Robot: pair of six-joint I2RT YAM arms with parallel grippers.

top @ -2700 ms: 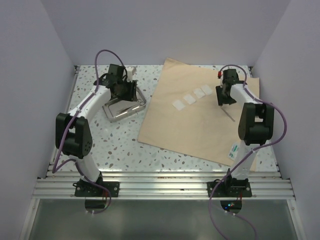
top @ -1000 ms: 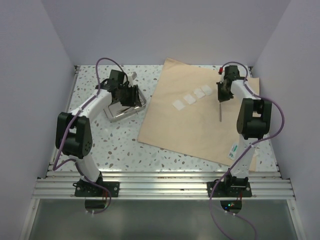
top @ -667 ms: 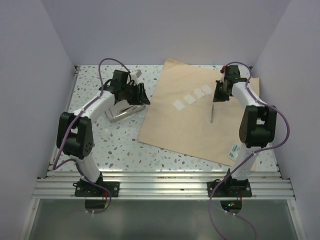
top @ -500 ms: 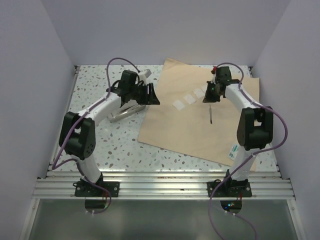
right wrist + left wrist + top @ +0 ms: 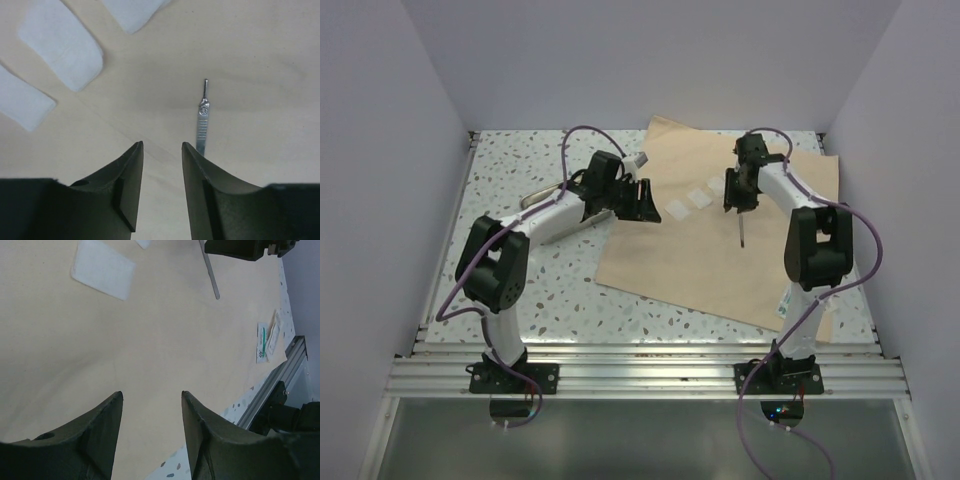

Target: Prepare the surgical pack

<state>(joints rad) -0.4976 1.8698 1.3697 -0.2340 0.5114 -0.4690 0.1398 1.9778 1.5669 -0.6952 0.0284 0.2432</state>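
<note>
Surgical pack, part-assembled. Wrap sheet [image 5: 710,255] spread flat and unfolded on the right half of the table [image 5: 520,290], set at a slant to the arms, presumably to leave its corners free for folding over the contents. Four gauze squares [image 5: 675,210] in a diagonal row near its middle, apart from one another. Slim metal instrument handle [image 5: 201,131] flat on the sheet just beside the row, well inside the edges, likely for the same reason. Right gripper [image 5: 162,147] low over the sheet, jaws parted and empty, handle off to one side of a finger rather than between the two; posed as for a let-go or a fresh approach, impossible to say which. Left gripper [image 5: 151,397] reaching in over the sheet's left edge, jaws likewise apart, gripping nothing, pointed toward the nearest gauze. Metal tray [image 5: 534,198] off the sheet on bare table, mostly hidden beneath the left arm, not yet among the contents. Small green-printed packet [image 5: 262,342] at the sheet's near corner.
</note>
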